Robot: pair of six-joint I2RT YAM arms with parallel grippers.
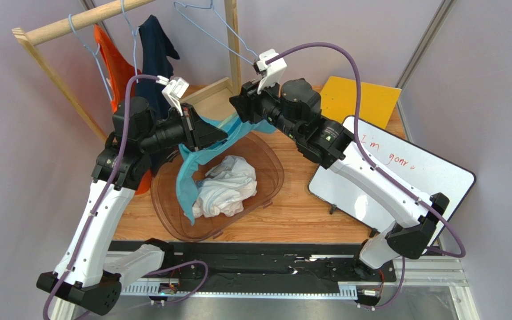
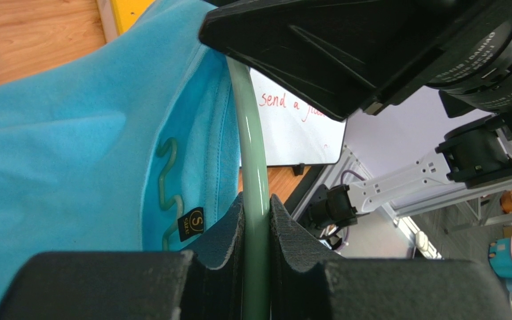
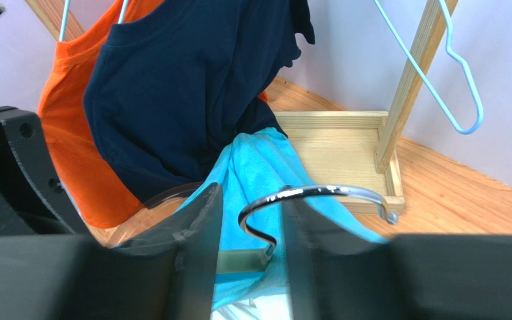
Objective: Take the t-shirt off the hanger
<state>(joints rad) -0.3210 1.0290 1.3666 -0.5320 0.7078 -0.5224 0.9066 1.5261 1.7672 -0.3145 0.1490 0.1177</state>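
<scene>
Hangers 4: three wire hangers [image 1: 134,40] on the rack [image 1: 72,22], upper left of top view, one a bare hanger [image 3: 469,131], plus one green hanger [image 2: 255,167]. Shirts 3: orange shirt [image 1: 115,67], navy shirt [image 1: 153,47], blue shirt [image 1: 188,173]. White cloth [image 1: 228,187] 1. Tub [image 1: 275,170] 1. Whiteboard [image 1: 432,173] 1. Yellow sheet [image 1: 362,100] 1. Wooden tray [image 1: 208,93] 1. Arms 2: left arm [image 1: 98,220], right arm [image 1: 379,183].

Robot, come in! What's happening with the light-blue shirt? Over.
Left gripper shut on pale green plastic hanger. Right gripper open around its metal hook. Turquoise t-shirt not yet off. Navy shirt hangs close behind.
</scene>
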